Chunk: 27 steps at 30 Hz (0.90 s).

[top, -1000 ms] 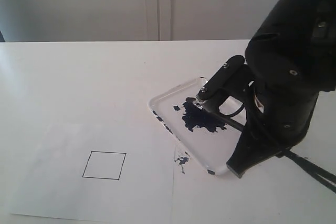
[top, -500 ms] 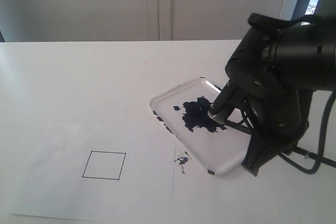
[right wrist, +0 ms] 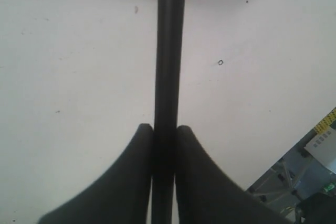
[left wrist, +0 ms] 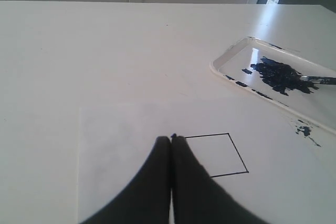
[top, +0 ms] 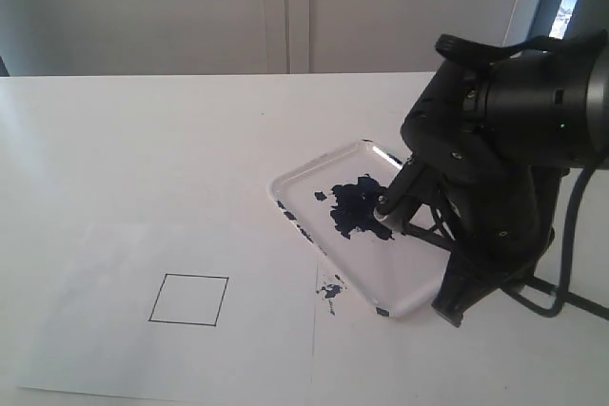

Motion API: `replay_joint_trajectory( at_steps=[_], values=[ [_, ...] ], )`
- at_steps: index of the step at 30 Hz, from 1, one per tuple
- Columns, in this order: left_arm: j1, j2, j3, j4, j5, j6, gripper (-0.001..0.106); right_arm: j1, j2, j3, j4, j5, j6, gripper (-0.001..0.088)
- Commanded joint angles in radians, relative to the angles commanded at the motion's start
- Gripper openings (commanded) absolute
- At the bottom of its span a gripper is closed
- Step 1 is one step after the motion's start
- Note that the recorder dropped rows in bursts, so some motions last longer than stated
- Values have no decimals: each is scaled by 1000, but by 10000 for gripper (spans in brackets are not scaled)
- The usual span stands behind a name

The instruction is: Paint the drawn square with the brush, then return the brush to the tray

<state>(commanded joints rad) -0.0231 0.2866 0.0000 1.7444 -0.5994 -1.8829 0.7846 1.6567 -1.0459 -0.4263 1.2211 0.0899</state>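
The drawn square [top: 188, 299] is a thin black outline on the white paper [top: 114, 330], with no paint inside it. The clear tray [top: 295, 183] holds a dark blue paint blotch [top: 357, 208]. The brush [right wrist: 169, 51] has a black handle, and my right gripper [right wrist: 164, 127] is shut on it. The brush [left wrist: 317, 80] lies low over the tray [left wrist: 231, 59] with its tip at the edge of the blotch. My left gripper [left wrist: 171, 139] is shut and empty above the paper, beside the square [left wrist: 220, 153]; the exterior view does not show it.
The bulky right arm [top: 504, 140] hangs over the tray's right end and hides it. Paint flecks [top: 330, 289] mark the table beside the tray's near rim and the paper's edge. A grey wall runs behind the white table [top: 143, 140].
The right arm has turned and come down over the tray, bringing the brush tip to the paint blotch. The square and paper are unchanged.
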Motion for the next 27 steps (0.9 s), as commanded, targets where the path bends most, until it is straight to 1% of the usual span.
replay_joint_trajectory(
  at_steps=[6,9,21,27],
  values=[
    [0,0,0,0,0,0,0,0,-4,0,31,0,0,0],
    [0,0,0,0,0,0,0,0,-21,0,44,-35,0,0],
    [0,0,0,0,0,0,0,0,-147,0,36,-67,0,0],
    [0,0,0,0,0,0,0,0,-174,0,61,-64,2,0]
  ],
)
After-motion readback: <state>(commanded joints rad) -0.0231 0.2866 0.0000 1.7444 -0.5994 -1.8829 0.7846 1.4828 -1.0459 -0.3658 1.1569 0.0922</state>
